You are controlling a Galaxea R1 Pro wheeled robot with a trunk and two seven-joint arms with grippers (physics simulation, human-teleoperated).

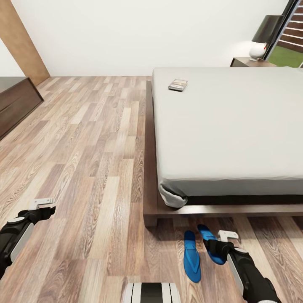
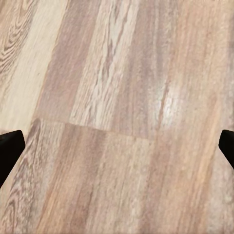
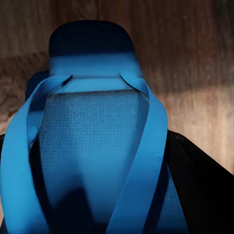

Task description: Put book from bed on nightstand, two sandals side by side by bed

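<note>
1. The right claw sits at the lower right of the head view, right over the right-hand sandal, and it covers part of that sandal's middle. Whether its fingers are clamped on the sandal or just around it cannot be told.
2. In the right wrist view the sandal is very close, its blue straps spreading toward the camera, with dark finger shapes at its sides.
3. The other sandal lies just beside the first on the floor, near the foot corner of the bed; the two are roughly parallel but angled apart.
4. The left claw hangs at the lower left, well apart from everything. In the left wrist view its dark fingertips stand at opposite edges over bare planks, so it is spread wide.
5. The book lies on the mattress near the upper left corner of the bed; its cover is too small to read.
6. The nightstand at the upper right is partly hidden by the bed, with a lamp on it.
7. The left forearm reaches in from the left edge and the right one from the bottom edge, cut off by the frame.
</note>
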